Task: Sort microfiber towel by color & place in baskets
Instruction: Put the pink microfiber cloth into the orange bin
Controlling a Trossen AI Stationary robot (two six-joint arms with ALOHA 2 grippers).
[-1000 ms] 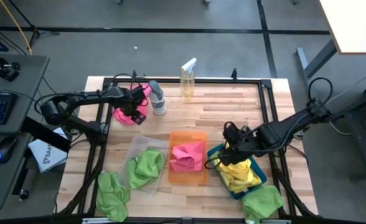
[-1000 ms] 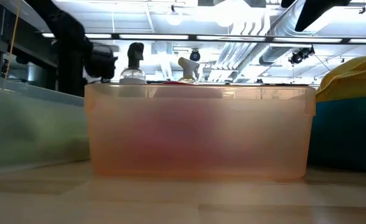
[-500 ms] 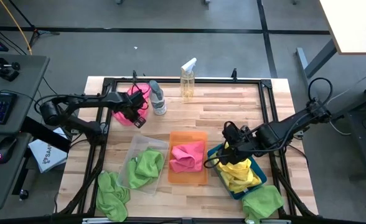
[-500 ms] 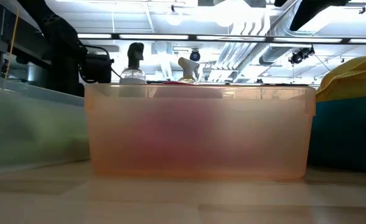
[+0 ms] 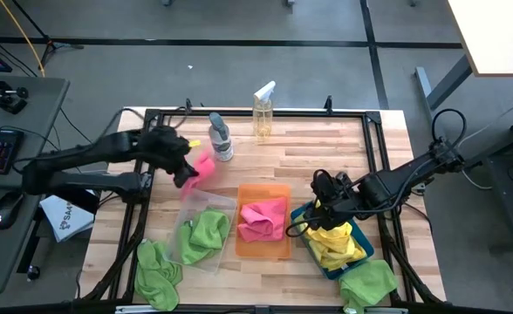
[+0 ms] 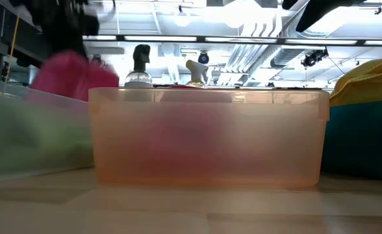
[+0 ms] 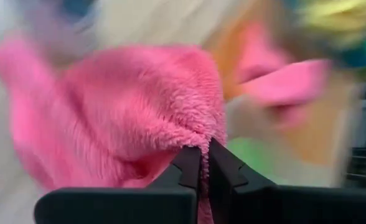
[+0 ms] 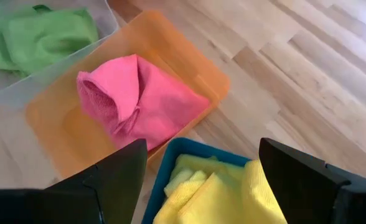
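Where your left fingers (image 7: 203, 163) pinch together, a fold of a pink towel (image 7: 127, 118) is clamped between them, the rest hanging free below and beside them. A second ago those fingers were apart, low over this towel as it lay on the surface (image 5: 326, 153) by the grey spray bottle (image 5: 219, 139); now the left gripper (image 5: 185, 171) has lifted it clear and carried it toward the clear basket (image 5: 191, 206), which holds a green towel (image 5: 203, 234). Just beyond sits the orange basket (image 5: 263, 189) with another pink towel (image 5: 263, 220).

Your right fingers (image 8: 295, 180) stand wide apart, holding nothing, unmoved over the teal basket (image 5: 306, 215) and its yellow towels (image 5: 335, 244). Two more green towels lie on the surface, one (image 5: 156, 272) near the clear basket, one (image 5: 367, 283) beside the teal.
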